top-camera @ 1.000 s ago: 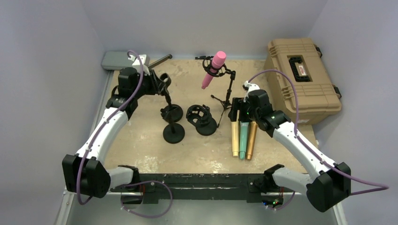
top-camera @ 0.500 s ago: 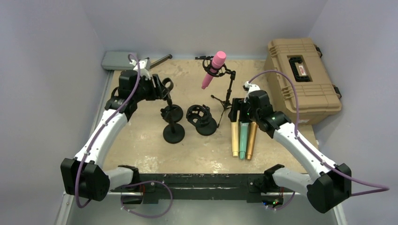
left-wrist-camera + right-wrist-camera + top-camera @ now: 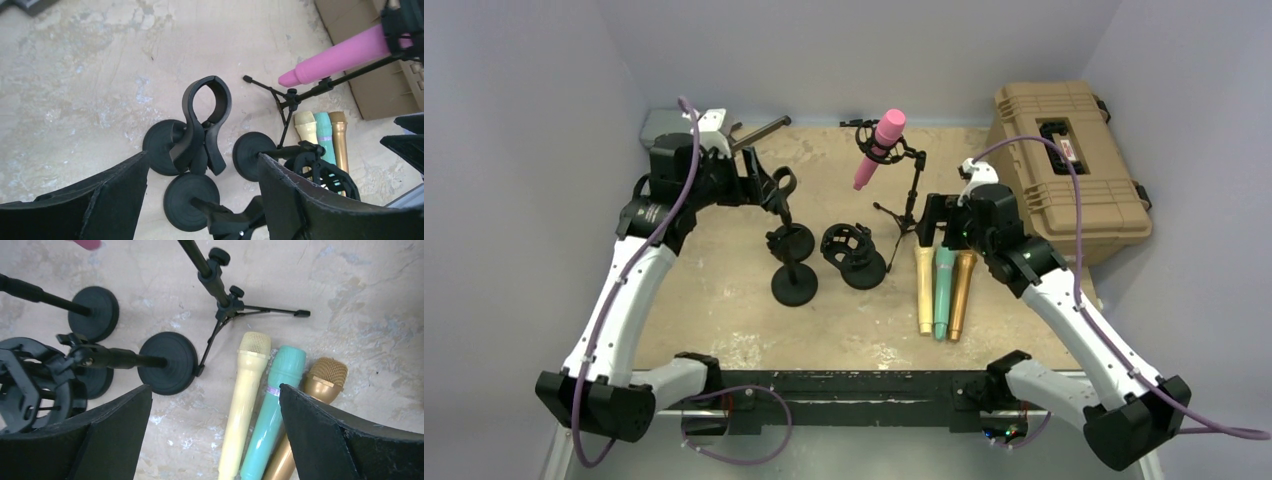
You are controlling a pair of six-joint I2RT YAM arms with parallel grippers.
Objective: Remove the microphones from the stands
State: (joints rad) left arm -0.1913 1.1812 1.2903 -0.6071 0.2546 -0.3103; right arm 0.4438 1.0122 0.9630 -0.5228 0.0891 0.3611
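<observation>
Both arms have drawn back from where they were a second ago. The left gripper (image 3: 202,159) has pulled toward the far left and let go; its jaws are now spread, and the clip (image 3: 206,117) shows between them with space on each side. The right gripper (image 3: 215,390) has risen and moved back off the cream mic (image 3: 247,385), teal mic (image 3: 277,390) and gold mic (image 3: 320,382). Their heads are now uncovered in the top view. Its jaws are also spread wide and hold nothing.

The pink mic (image 3: 867,168) has not moved. It sits in the shock mount (image 3: 892,152) on top of the tripod stand (image 3: 911,195), near the far middle of the table (image 3: 724,300). Its long axis is steeply tilted: the head is up and toward the back wall, the tail down and toward the near left. In the left wrist view the tail points at the clip but ends well apart from it. Neither gripper touches the pink mic.
</observation>
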